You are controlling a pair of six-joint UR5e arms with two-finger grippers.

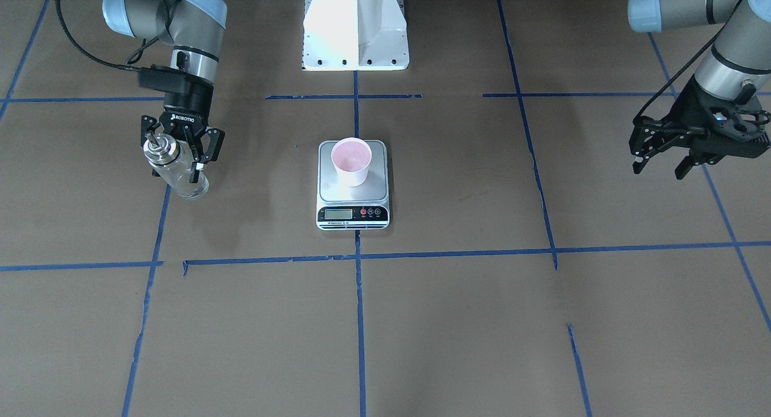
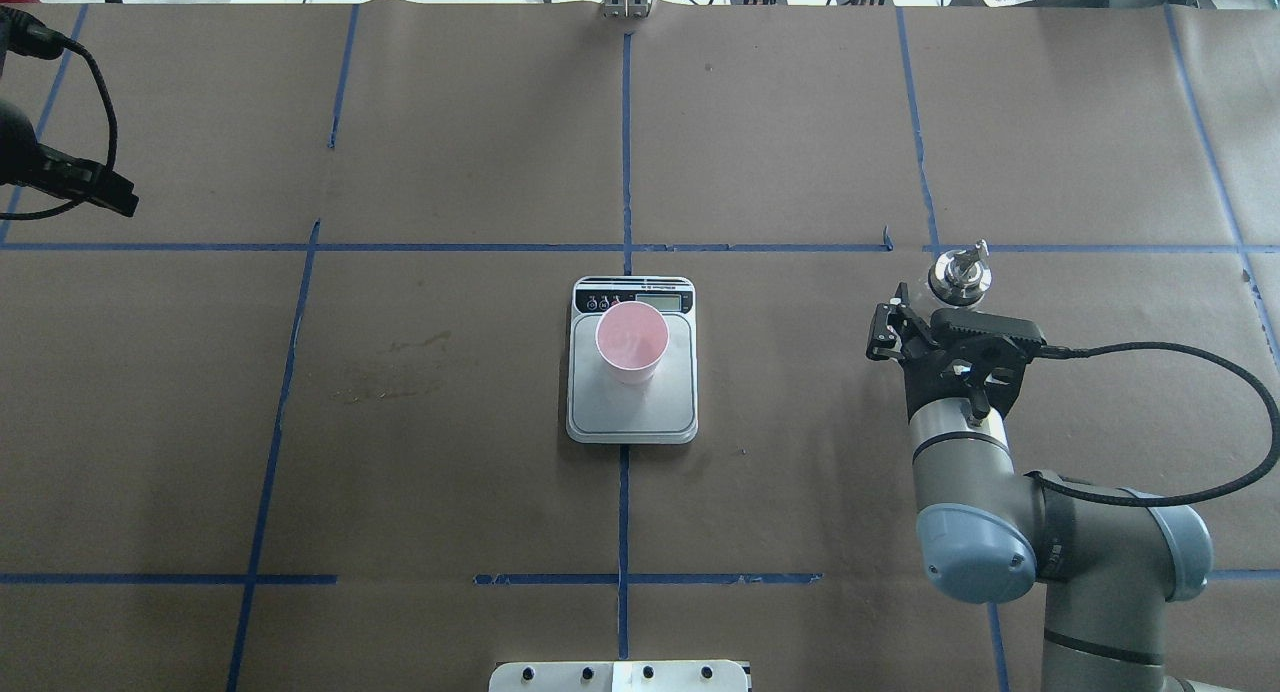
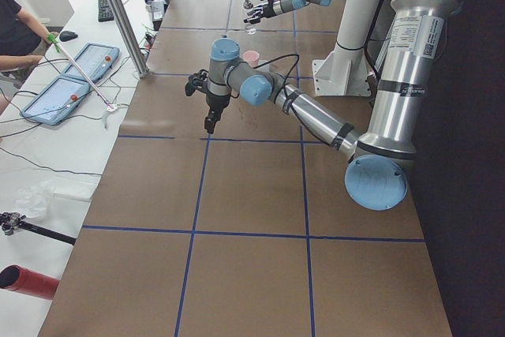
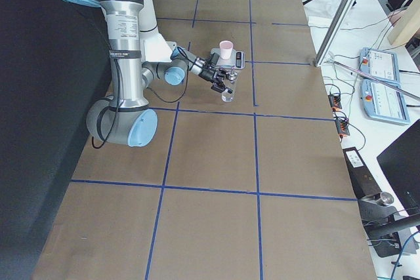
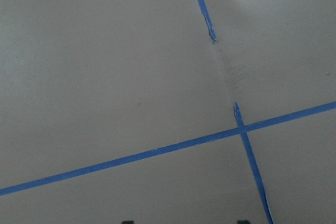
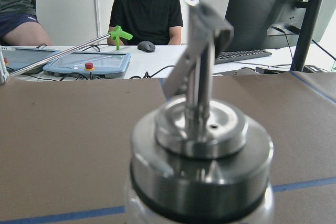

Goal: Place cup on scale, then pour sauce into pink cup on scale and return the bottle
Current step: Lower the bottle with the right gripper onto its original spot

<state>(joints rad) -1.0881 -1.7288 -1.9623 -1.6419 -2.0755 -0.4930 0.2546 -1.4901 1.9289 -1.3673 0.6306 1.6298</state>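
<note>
Bottle sat inside right gripper, clamped and already lifted off the table.

A small white paper cup, pale pink inside, stands upright on the brushed-steel platform of the kitchen scale, near its middle. The clear glass bottle, with silver collar and spout, is held tilted above the counter, between the right end effector fingers
</note>
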